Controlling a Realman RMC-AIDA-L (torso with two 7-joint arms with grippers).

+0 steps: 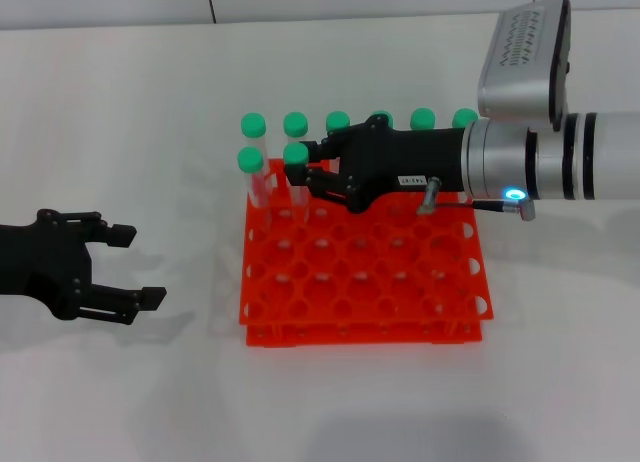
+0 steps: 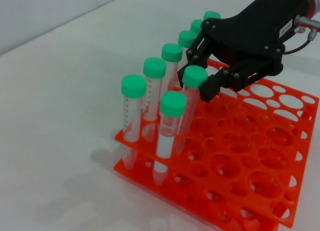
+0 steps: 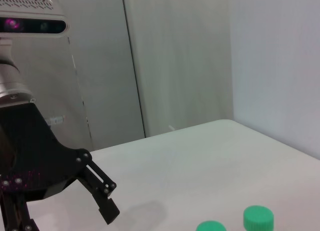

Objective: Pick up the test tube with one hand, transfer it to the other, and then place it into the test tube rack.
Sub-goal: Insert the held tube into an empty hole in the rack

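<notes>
The test tube (image 1: pixel 294 154) is clear with a green cap and stands tilted in a second-row hole, second from the left, in the red-orange test tube rack (image 1: pixel 365 329). My right gripper (image 1: pixel 308 162), black with a white label, reaches over the rack from the right. Its two fingers sit against the tube's cap (image 2: pixel 194 76), shut on it. Well left of the rack, my left gripper (image 1: pixel 140 266) rests low over the table, open, with nothing in it. The right wrist view shows this gripper too.
Several other green-capped tubes (image 1: pixel 338 122) fill the rack's back row. One more tube (image 1: pixel 250 160) stands beside the held one. The holes nearer me (image 2: pixel 227 147) hold nothing. White tabletop surrounds the rack.
</notes>
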